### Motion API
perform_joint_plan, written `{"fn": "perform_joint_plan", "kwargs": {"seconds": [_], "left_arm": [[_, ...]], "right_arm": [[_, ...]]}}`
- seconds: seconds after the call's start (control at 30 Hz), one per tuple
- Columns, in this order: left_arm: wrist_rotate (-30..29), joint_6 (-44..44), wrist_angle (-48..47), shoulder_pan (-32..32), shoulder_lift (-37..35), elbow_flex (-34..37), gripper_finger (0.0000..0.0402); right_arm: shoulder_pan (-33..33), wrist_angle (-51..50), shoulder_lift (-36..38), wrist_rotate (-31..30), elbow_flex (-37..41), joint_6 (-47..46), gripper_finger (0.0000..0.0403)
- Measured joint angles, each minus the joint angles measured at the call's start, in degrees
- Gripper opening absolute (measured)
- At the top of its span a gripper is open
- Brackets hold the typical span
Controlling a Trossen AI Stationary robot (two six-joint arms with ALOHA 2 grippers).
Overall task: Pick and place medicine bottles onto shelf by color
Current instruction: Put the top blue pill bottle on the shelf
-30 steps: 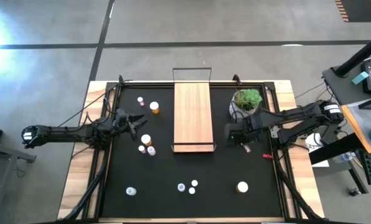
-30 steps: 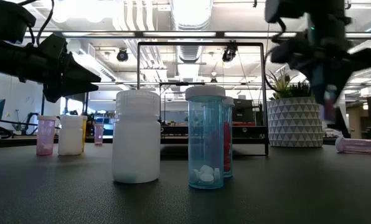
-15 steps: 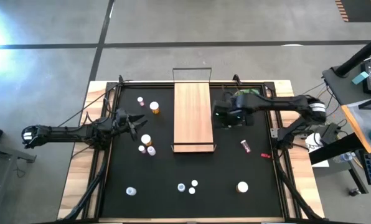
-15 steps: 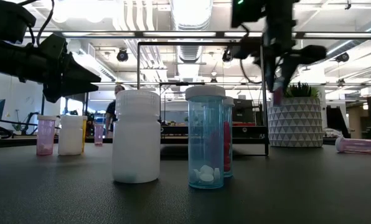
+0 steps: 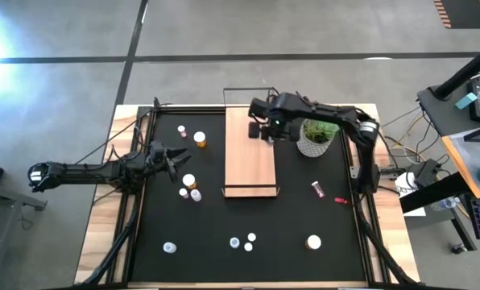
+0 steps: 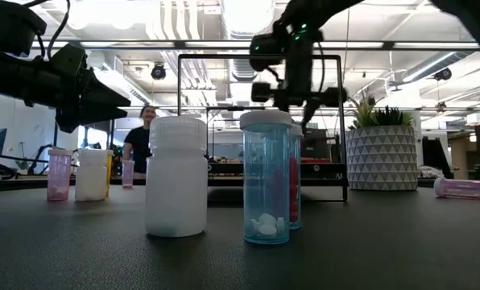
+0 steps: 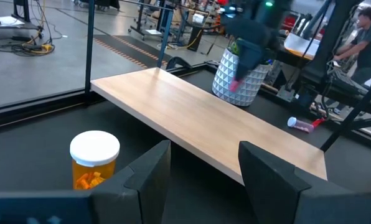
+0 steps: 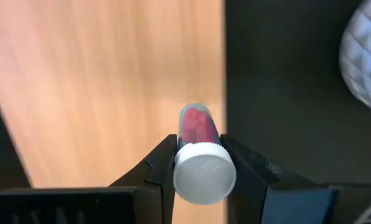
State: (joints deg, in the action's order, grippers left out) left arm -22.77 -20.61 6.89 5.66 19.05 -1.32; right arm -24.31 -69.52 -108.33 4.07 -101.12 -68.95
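Observation:
My right gripper [image 5: 266, 130] is shut on a small pink medicine bottle [image 8: 196, 124] with a white cap and hangs over the far right part of the light-wood shelf [image 5: 250, 149]. In the left wrist view, the bottle [image 7: 235, 84] shows above the board. My left gripper [image 5: 174, 157] waits open and empty left of the shelf. Near it, an orange bottle [image 5: 200, 139], a pink one [image 5: 181, 130] and a white one [image 5: 189, 181] stand on the black mat. Several more bottles stand near the table's near edge [image 5: 242, 242]. My right gripper pinches the pink bottle by the sides of its white cap [image 8: 204, 171] between its two fingers [image 8: 164, 163]. The fingers come from above, pointing down. The bottle hangs upright below them, bottom down, clear of the shelf board.
A green plant in a white pot [image 5: 318, 133] stands just right of the shelf, close to my right arm. A pink bottle [image 5: 317, 189] lies on its side on the mat nearer the front, with a small red thing [image 5: 345, 200] beside it. A person shows beyond the table [image 6: 139, 137].
My right gripper has swung from the mat in front of the plant toward the table's far edge and left, rising a little. It now hangs over the shelf's far right part. The pink bottle stays shut in it throughout.

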Motion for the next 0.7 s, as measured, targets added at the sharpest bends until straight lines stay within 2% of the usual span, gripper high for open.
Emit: {"fn": "perform_joint_plan", "kwargs": {"seconds": [0.13,0.43,0.7], "left_arm": [[0.0,-0.01,-0.01,0.0,0.04,0.0,0.0173],[0.0,0.0,-0.1,-0.01,0.04,0.0,0.0173],[-0.01,-0.01,0.05,0.0,0.04,0.0,0.0173]], "right_arm": [[-1.98,-1.09,-5.45,0.25,-6.59,-0.78,0.0103],[-5.84,-10.59,-16.63,0.94,-22.73,1.02,0.0104],[-8.96,-12.23,-18.44,1.99,-26.91,1.49,0.0104]]}}
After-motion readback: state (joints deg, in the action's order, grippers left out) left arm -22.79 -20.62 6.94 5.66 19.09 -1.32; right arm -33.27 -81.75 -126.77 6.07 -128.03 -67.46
